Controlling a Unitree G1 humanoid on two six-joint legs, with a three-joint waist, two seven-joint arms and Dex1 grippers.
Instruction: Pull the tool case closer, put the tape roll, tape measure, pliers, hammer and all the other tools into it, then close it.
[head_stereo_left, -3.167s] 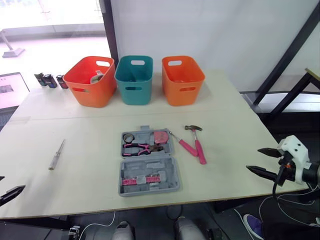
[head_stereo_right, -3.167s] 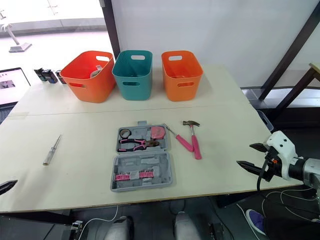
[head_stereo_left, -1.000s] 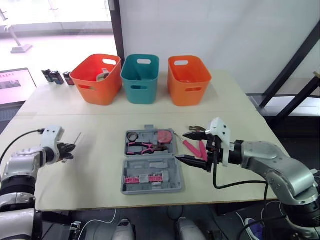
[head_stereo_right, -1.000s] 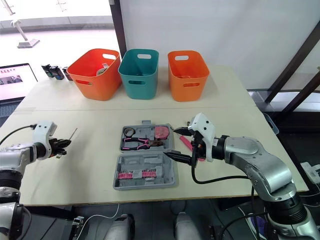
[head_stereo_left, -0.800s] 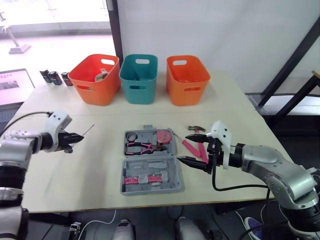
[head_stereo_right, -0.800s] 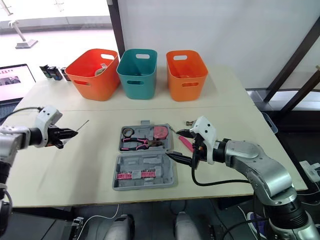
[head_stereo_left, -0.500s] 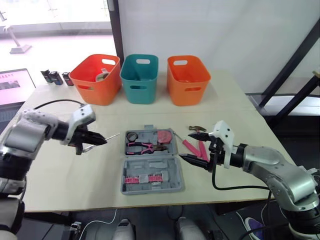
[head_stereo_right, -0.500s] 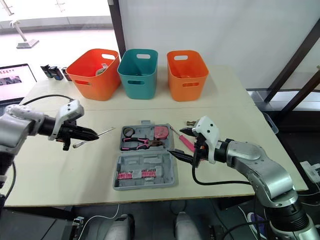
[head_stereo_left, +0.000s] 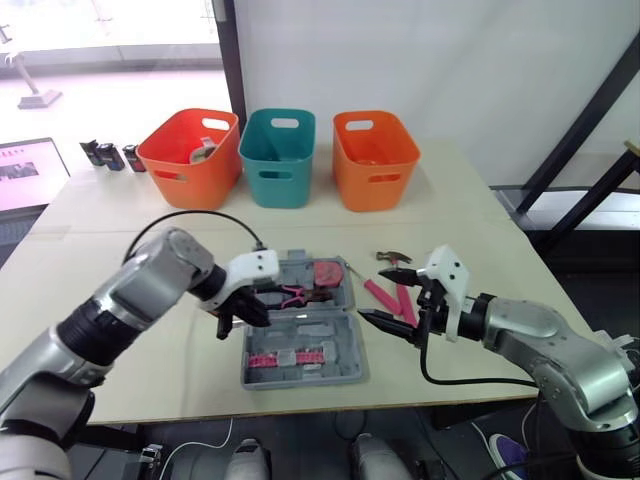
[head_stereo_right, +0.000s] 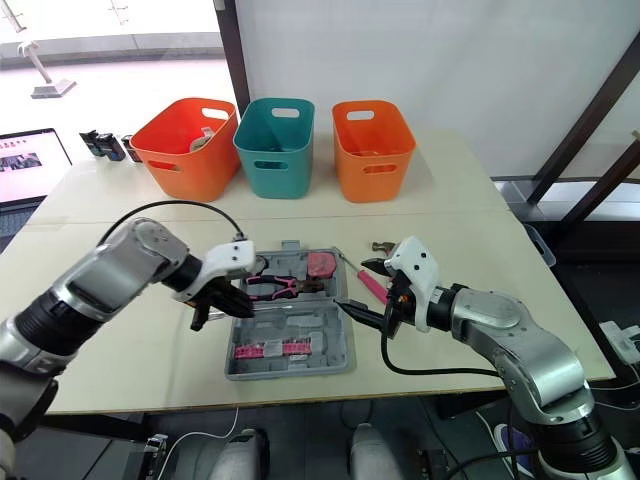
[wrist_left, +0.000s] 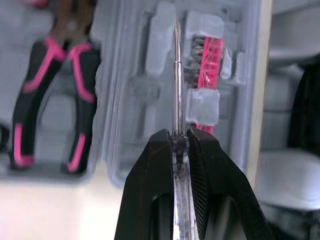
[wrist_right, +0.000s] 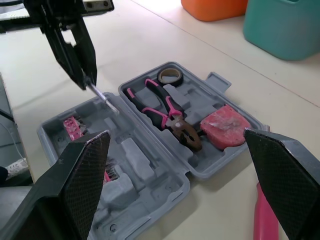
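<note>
The screwdriver (wrist_left: 176, 80) is clamped tight in the jaws of the left gripper (wrist_left: 178, 140) and is held low over the near half of the open tool case (head_stereo_right: 290, 322), with its shaft aimed to the right, alongside the pink bits (wrist_left: 204, 55). The case is seen mid-desk (head_stereo_left: 480, 230). Pliers (wrist_right: 165, 107), tape roll (wrist_right: 170, 76) and tape measure (wrist_right: 225, 120) are seated in its far half. The right gripper (head_stereo_right: 352, 286) is held just beside the case's right edge, jaws spread wide apart. The hammer (head_stereo_left: 389, 258) is seen lying on the desk beyond it.
</note>
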